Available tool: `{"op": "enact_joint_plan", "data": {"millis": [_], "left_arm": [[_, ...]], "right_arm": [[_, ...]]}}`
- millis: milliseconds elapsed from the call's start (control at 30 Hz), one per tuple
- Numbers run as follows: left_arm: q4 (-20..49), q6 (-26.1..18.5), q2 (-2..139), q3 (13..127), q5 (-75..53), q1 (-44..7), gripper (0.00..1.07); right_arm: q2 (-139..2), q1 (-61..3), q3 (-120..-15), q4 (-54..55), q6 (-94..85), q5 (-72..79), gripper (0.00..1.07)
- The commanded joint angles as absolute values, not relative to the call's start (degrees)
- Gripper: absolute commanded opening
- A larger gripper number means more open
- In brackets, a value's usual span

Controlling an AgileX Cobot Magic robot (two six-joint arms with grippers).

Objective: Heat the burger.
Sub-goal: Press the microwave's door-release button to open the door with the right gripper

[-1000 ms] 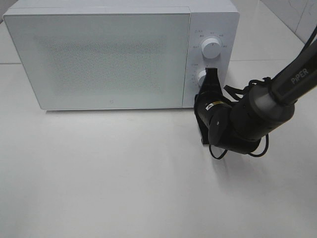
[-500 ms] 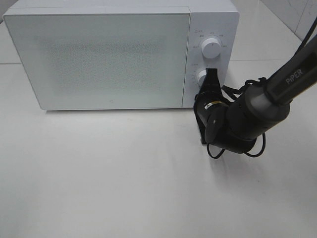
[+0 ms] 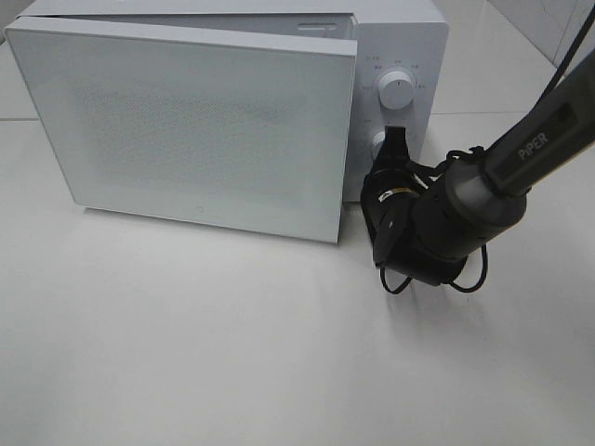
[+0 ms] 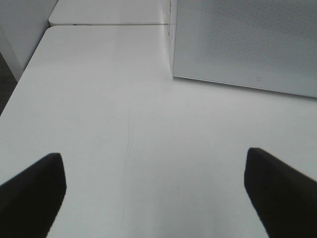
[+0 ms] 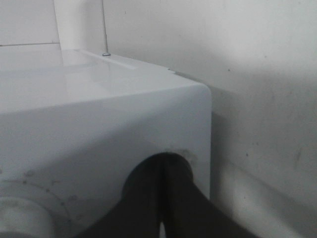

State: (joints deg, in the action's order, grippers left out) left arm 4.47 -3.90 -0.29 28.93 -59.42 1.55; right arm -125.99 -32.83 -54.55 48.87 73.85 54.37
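The burger is out of view. The white microwave (image 3: 400, 42) stands at the back of the table, and its door (image 3: 186, 121) is ajar, with the right edge swung out toward the front. My right gripper (image 3: 394, 139) is shut, its tips against the control panel beside the lower knob (image 3: 377, 143). In the right wrist view the closed fingertips (image 5: 163, 171) touch the panel's face (image 5: 99, 129) near its corner. My left gripper (image 4: 153, 171) is open over the bare table, left of the door (image 4: 247, 44), with nothing between its fingers.
An upper knob (image 3: 397, 90) sits above the lower one on the panel. The white table (image 3: 232, 344) spreads in front of the microwave. My right arm (image 3: 465, 209) and its cable lie at the microwave's front right corner. The table's left edge (image 4: 20, 84) shows in the left wrist view.
The microwave door has popped from shut to ajar, its right edge swinging toward the front. My right arm shifted slightly left at the panel.
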Motion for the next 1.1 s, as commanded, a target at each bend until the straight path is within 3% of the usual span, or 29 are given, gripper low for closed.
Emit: {"op": "enact_joint_plan", "data": {"millis": [33,600,1100], "left_arm": [[4.64,-4.07,-1.32,28.93,-59.19,1.66,0.89],[4.64,-4.07,-1.32,28.93,-59.19,1.66,0.89],[4.64,-4.07,-1.32,28.93,-59.19,1.66,0.89]], "right_arm": [[-125.59,-30.48,-60.16,44.0,72.65,68.01,0.0],[-125.02,-30.48,-59.53,44.35,72.77,60.96,0.0],[-118.83,-30.54,-53.63,44.0,73.22,46.01,0.0]]}}
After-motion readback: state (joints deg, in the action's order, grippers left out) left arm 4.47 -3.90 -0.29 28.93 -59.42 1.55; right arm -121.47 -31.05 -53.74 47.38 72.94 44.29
